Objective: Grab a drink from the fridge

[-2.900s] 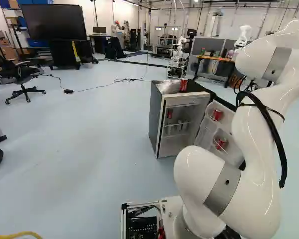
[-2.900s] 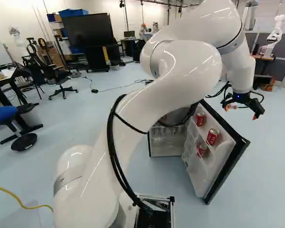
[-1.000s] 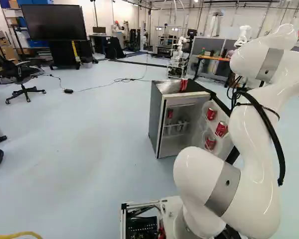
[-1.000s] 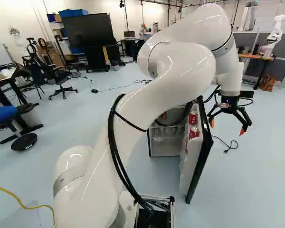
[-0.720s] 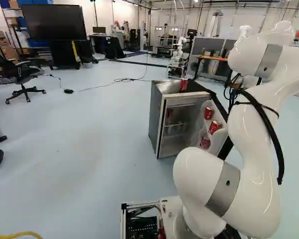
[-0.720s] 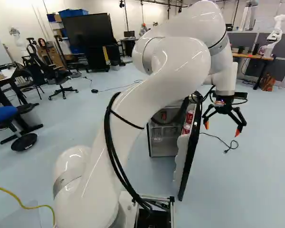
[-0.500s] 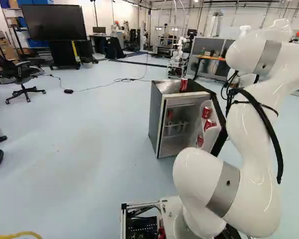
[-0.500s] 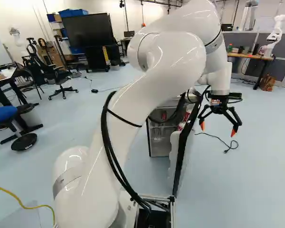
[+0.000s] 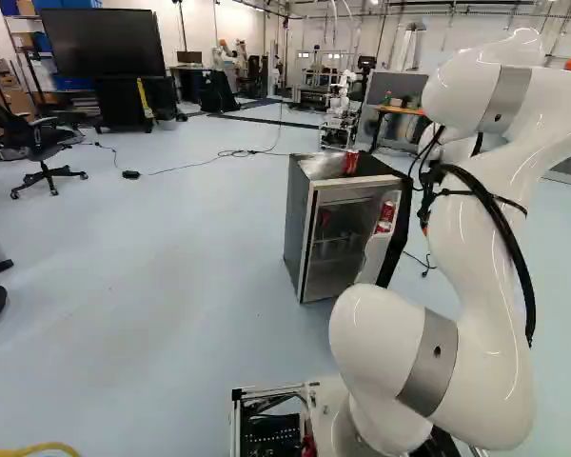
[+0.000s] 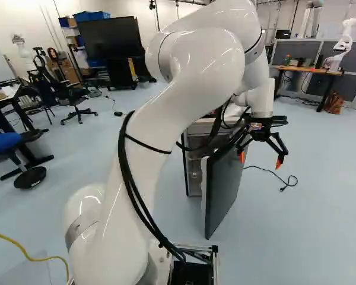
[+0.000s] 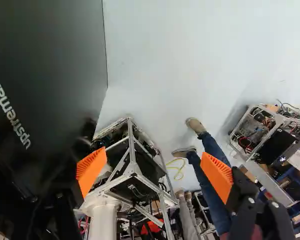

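One fridge (image 9: 300,228) stands far off, its single door (image 10: 224,187) partway open. Two red cans (image 9: 387,211) show in the door, and one red can (image 9: 350,163) is on the fridge top. The claw (image 10: 260,160) is released, two fingers spread, right of the door.

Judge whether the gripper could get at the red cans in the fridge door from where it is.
Probably not: the open gripper hangs at the outer side of the fridge door, which stands between it and the red cans.
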{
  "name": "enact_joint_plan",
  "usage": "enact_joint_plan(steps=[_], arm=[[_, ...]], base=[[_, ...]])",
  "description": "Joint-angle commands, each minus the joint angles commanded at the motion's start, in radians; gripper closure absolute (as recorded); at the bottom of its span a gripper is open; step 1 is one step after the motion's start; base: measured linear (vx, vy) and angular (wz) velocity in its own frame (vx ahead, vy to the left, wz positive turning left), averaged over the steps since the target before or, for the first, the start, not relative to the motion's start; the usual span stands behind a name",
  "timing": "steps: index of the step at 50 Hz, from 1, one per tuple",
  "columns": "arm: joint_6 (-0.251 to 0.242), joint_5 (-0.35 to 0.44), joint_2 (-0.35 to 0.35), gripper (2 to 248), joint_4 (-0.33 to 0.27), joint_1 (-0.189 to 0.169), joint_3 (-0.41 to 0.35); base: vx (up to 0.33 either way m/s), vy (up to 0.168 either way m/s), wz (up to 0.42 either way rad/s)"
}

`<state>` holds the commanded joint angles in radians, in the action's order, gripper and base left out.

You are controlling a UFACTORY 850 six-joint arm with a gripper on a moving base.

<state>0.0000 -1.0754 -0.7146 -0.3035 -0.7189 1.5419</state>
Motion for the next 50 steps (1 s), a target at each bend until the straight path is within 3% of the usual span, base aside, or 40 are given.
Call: enact_joint_plan(steps=[23,50], arm=[[0.0,0.024,0.066,3,0.0,0.051,-0.118],[0.0,0.169,0.149,3,-0.037,0.111,-0.262]], base=[[0.0,0.0,0.0],[0.0,0.0,0.0]])
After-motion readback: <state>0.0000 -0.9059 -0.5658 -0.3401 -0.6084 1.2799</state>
